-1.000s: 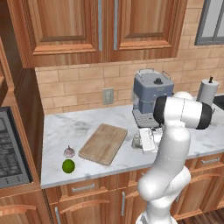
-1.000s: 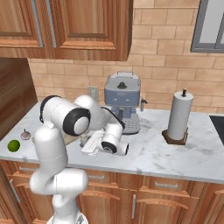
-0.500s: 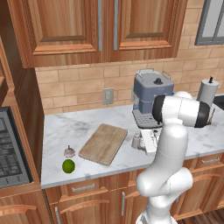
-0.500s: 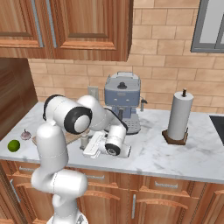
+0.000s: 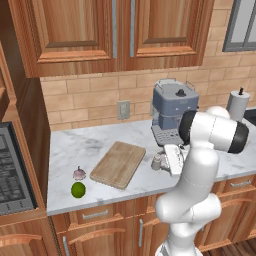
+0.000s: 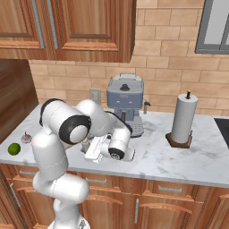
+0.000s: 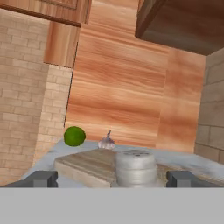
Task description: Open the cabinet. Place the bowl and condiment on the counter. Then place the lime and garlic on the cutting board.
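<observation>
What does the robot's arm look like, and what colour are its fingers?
The arm is glossy white, built of rounded, tube-like links with dark grey-black bands at the joints. Its hand is a white block. The fingers are small, dark grey and squared off. No cables are visible.

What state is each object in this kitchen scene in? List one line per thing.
cabinet: doors shut
condiment: upright on counter, between open pincer fingertips, not gripped
lime: on counter, off cutting board
garlic: on counter beside lime
cutting board: flat, bare
</observation>
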Available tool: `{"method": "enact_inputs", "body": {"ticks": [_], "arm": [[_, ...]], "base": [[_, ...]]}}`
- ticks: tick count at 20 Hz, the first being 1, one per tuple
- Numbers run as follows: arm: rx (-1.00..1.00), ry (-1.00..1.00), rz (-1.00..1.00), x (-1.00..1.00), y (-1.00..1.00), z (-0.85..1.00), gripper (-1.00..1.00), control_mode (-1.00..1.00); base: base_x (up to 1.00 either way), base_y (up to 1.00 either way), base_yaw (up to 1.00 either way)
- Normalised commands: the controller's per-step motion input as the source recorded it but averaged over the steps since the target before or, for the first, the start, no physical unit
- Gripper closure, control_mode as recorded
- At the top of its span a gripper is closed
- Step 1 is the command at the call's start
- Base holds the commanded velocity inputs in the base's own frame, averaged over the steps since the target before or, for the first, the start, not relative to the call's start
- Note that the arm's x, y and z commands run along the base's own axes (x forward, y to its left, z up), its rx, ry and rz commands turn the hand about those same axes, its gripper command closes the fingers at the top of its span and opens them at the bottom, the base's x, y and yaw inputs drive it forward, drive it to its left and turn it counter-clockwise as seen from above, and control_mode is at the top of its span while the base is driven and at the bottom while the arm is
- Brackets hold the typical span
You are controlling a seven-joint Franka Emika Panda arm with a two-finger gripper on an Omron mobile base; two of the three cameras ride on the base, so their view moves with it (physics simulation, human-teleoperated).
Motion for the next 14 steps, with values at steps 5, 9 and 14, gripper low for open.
{"method": "enact_inputs", "body": {"ticks": [5,9,14], "arm": [[0.00,-0.13,0.00,0.00,0.00,0.40,-1.00,-1.00],[0.00,-0.13,0.00,-0.08,-0.01,0.36,-1.00,-1.00],[0.00,-0.16,0.00,-0.55,-0.01,0.46,-1.00,-1.00]], "base": [[0.00,0.00,0.00],[0.00,0.00,0.00],[0.00,0.00,0.00]]}}
